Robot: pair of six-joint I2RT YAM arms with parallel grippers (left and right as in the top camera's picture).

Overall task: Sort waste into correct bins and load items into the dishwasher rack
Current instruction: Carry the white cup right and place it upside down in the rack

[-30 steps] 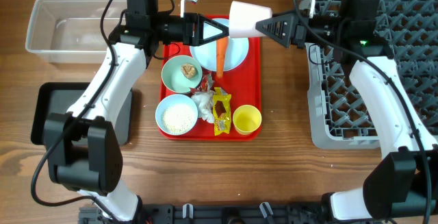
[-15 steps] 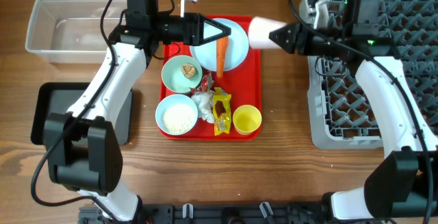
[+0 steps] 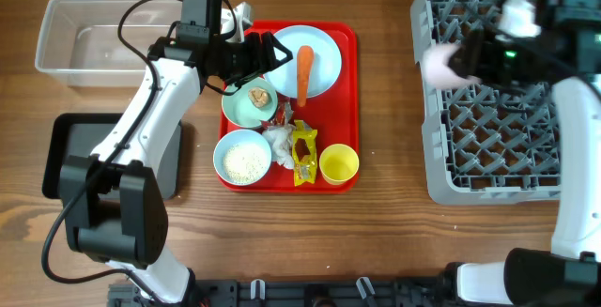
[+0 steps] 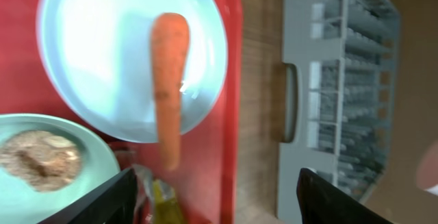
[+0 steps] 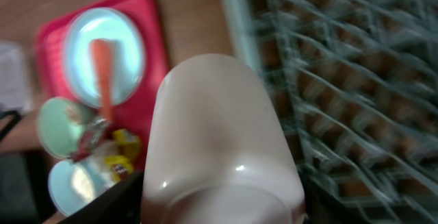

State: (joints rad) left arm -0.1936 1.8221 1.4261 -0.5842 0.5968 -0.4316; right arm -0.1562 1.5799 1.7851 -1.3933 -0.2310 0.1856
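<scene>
My right gripper [image 3: 460,61] is shut on the small pinkish-white cup [image 3: 435,64] and holds it above the left edge of the grey dishwasher rack [image 3: 488,147]. The cup fills the lower middle of the right wrist view [image 5: 219,135]. My left gripper [image 3: 272,53] is open and empty over the red tray, between the pale blue plate [image 3: 324,53] and the bowl [image 3: 239,110] holding the brown lump [image 3: 259,96]. The orange carrot [image 3: 303,70] lies on the plate; it also shows in the left wrist view [image 4: 168,80]. The rice bowl [image 3: 244,157], tissue [image 3: 280,141], wrappers [image 3: 302,147] and yellow cup [image 3: 339,163] sit on the tray.
The flat red serving tray [image 3: 349,91] lies at the table's middle. The clear plastic tub [image 3: 94,39] stands at the back left, and the shallow black tray [image 3: 70,152] is in front of it, partly under my left arm.
My right gripper has carried the pinkish-white cup rightward, from above the red tray to above the rack's left edge. My left gripper has drawn back to the left, off the plate.
</scene>
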